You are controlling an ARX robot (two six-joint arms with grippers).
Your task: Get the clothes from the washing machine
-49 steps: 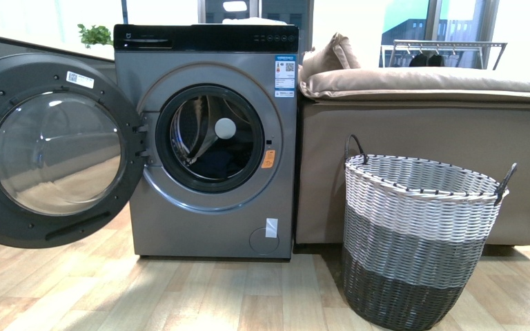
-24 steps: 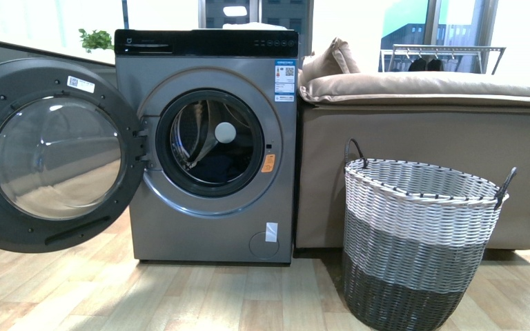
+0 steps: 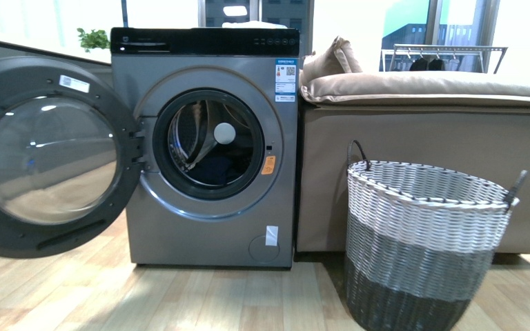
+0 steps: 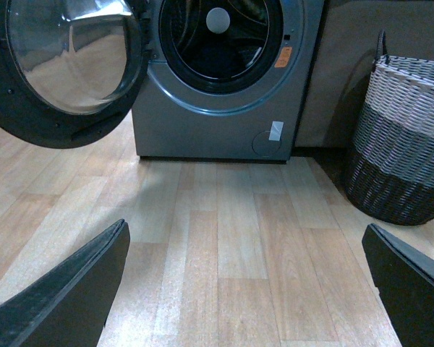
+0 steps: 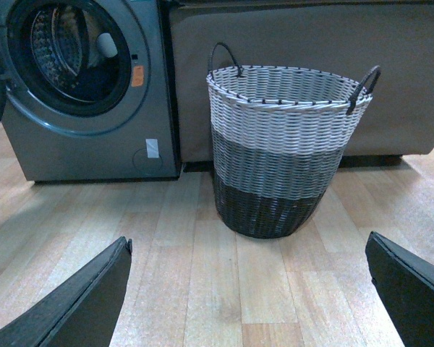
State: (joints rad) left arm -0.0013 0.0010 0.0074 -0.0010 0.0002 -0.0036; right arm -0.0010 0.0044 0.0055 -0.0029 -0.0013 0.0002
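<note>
The grey washing machine point(image 3: 207, 227) stands at the left with its round door point(image 3: 41, 155) swung wide open to the left. A dark navy heap, the clothes point(image 3: 214, 169), lies low in the steel drum. Neither arm shows in the front view. In the left wrist view my left gripper point(image 4: 246, 289) is open over bare floor, facing the washing machine point(image 4: 202, 123) from some way off. My right gripper point(image 5: 249, 289) is open too, with nothing between its fingers, and points at the floor in front of the basket, the washing machine point(image 5: 87, 144) off to one side.
A grey-and-white woven basket point(image 3: 424, 241) with two dark handles stands on the wood floor right of the machine, in front of a tan sofa point(image 3: 421, 138). The open door juts out over the floor at the left.
The machine, door and basket look slightly larger and sit further apart in the front view, so the view has moved a little closer. Nothing in the scene itself has shifted.
</note>
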